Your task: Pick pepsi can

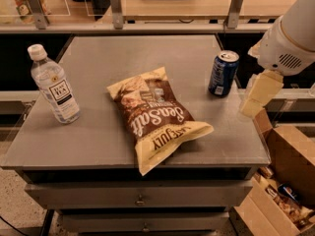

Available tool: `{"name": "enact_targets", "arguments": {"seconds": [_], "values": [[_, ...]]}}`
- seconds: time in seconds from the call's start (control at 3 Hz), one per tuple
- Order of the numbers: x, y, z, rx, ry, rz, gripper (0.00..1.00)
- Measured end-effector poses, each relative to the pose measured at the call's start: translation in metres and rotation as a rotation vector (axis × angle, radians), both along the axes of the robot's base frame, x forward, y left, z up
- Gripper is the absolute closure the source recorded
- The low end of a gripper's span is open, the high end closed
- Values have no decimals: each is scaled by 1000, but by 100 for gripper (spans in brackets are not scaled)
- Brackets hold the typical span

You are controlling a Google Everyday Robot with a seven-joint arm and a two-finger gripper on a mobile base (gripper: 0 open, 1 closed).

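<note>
The pepsi can (223,73), dark blue with a silver top, stands upright near the right edge of the grey table (88,141). My gripper (259,94), cream coloured, hangs from the white arm (290,36) at the right. It sits just to the right of the can, over the table's right edge and a little nearer the camera. It is apart from the can and holds nothing that I can see.
A brown and cream chip bag (155,114) lies in the middle of the table. A clear water bottle (53,85) with a white cap stands at the left. An open cardboard box (288,181) sits on the floor at the right. A wooden counter (172,6) runs behind.
</note>
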State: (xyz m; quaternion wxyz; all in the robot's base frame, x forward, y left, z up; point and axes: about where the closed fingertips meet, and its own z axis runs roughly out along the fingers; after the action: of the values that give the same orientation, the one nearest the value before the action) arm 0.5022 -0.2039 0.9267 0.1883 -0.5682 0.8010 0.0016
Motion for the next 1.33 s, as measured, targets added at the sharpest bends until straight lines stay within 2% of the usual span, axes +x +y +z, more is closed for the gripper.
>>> {"name": "enact_targets", "arguments": {"seconds": [0.67, 1.0, 1.33], "values": [[50, -8, 6, 25, -100, -26, 0], [69, -8, 1, 39, -130, -8, 0], [85, -8, -7, 87, -140, -3, 0]]}}
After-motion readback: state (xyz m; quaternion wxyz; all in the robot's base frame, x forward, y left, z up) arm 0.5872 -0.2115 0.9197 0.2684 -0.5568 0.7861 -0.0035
